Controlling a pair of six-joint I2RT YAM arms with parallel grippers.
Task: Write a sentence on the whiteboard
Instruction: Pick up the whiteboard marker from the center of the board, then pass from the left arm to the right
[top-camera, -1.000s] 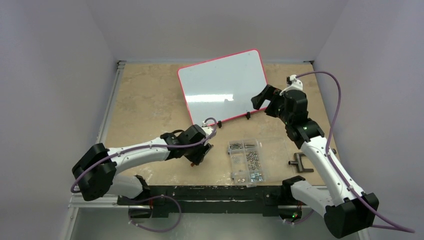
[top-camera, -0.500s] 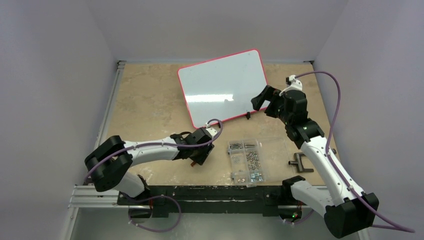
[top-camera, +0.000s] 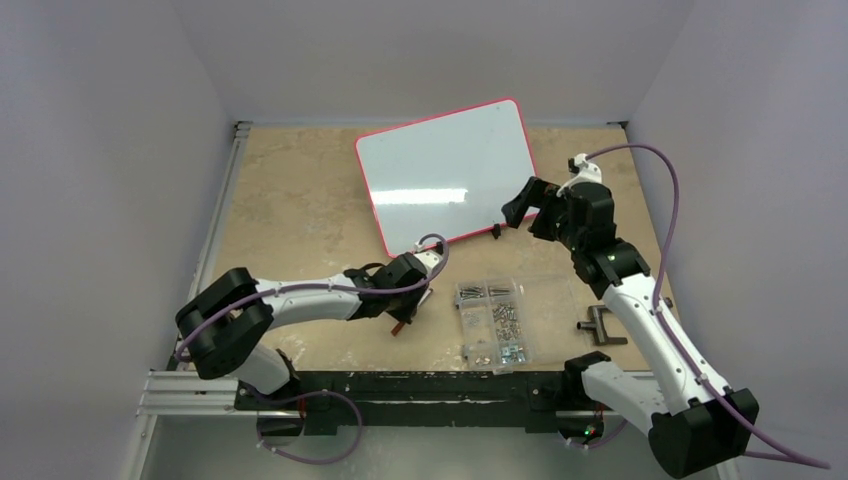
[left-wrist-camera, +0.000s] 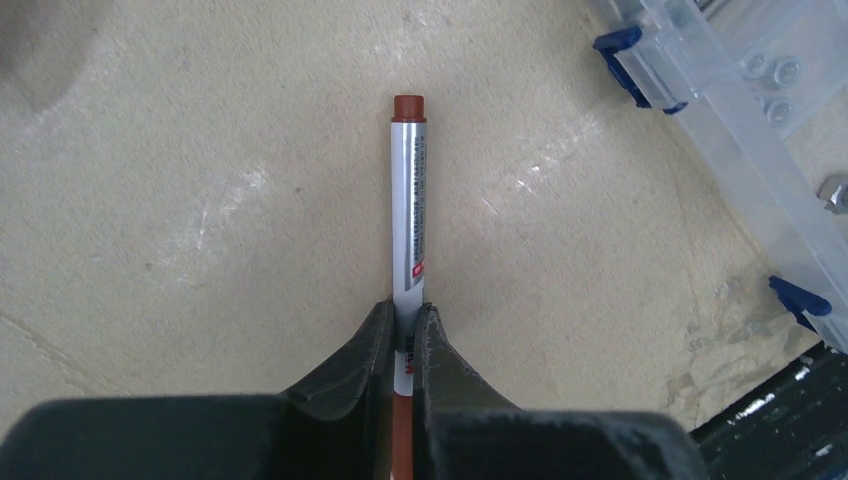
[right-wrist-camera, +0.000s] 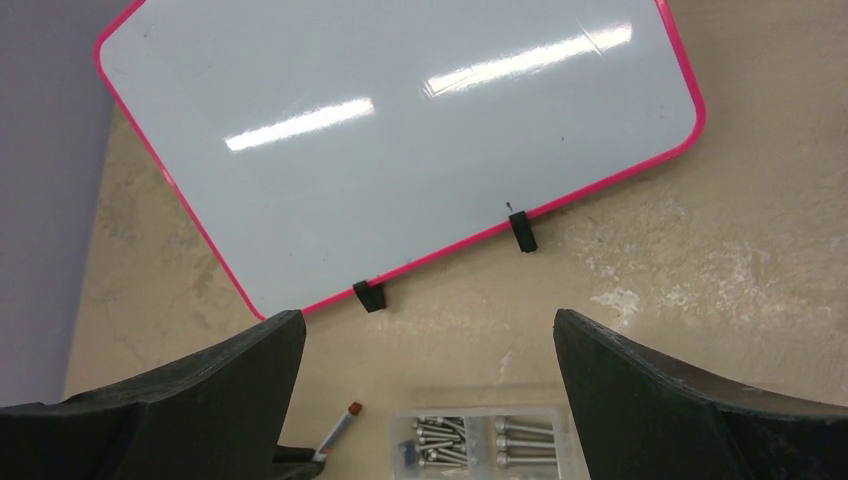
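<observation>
The whiteboard (top-camera: 445, 175) lies tilted at the back of the table, white with a pink rim, and also fills the top of the right wrist view (right-wrist-camera: 400, 130). No sentence shows on it; the surface is blank. My left gripper (top-camera: 405, 318) is low over the table near the front, shut on a marker (left-wrist-camera: 408, 200) with a white barrel and a red-brown cap. The marker lies along the tabletop, its tail end pointing away from the jaws (left-wrist-camera: 403, 325). My right gripper (top-camera: 525, 200) hovers by the board's right corner, open (right-wrist-camera: 428, 320) with nothing between its fingers. The marker (right-wrist-camera: 340, 430) shows below it.
A clear compartment box of screws (top-camera: 492, 320) sits right of the left gripper, its edge in the left wrist view (left-wrist-camera: 740, 100). Two black clips (right-wrist-camera: 521, 232) sit on the board's near rim. A black T-shaped tool (top-camera: 600, 328) lies at the right front.
The left gripper has closed on the marker after its arm shifted slightly right and down. The right arm has barely moved and stays open.
</observation>
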